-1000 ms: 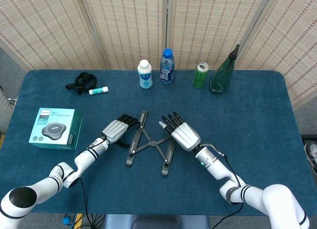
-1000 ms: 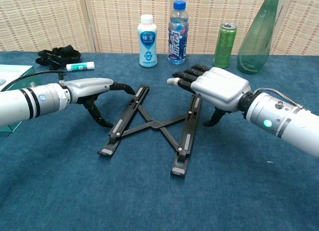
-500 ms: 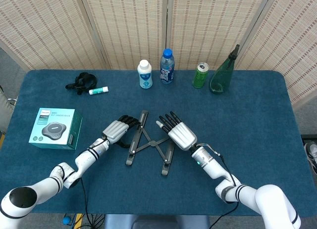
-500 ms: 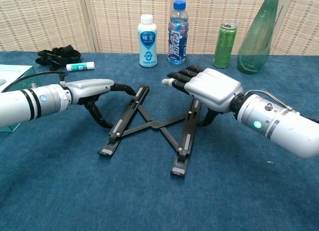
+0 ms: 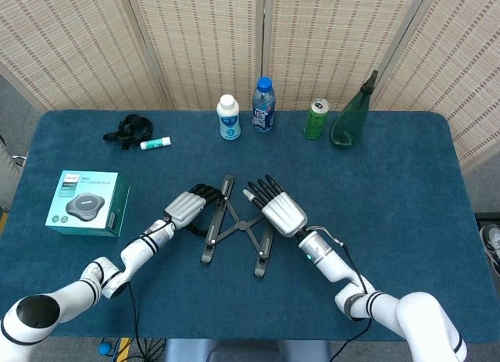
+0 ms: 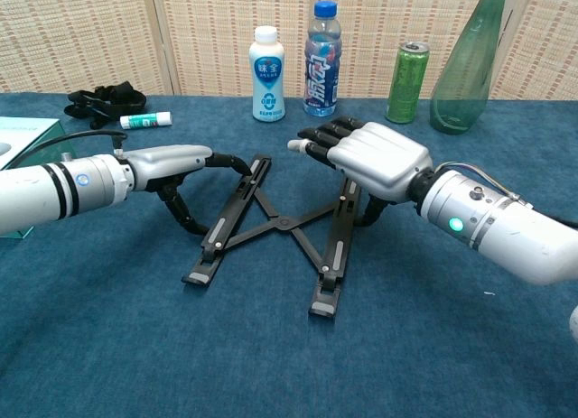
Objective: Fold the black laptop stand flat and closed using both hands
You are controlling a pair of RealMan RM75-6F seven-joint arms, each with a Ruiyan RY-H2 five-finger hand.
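The black laptop stand [image 5: 234, 227] lies spread in an X at the middle of the blue table; the chest view shows its two rails and crossed links [image 6: 282, 225]. My left hand [image 5: 187, 208] reaches in from the left. Its fingertips touch the far end of the left rail, and its thumb hangs down apart from them [image 6: 172, 162]. My right hand [image 5: 275, 208] hovers palm-down over the far end of the right rail, fingers stretched and spread [image 6: 370, 158]. Its thumb drops beside that rail. Neither hand wraps around a rail.
Along the back edge stand a white bottle [image 5: 228, 117], a blue-capped water bottle [image 5: 263, 105], a green can [image 5: 316, 119] and a green glass bottle [image 5: 353, 116]. A teal box [image 5: 87, 202] lies at the left, with a black strap bundle [image 5: 129, 130] and a white tube [image 5: 155, 143] behind it.
My right hand has slid left over the right rail, and my left hand has edged right. The two rails stand slightly closer together.
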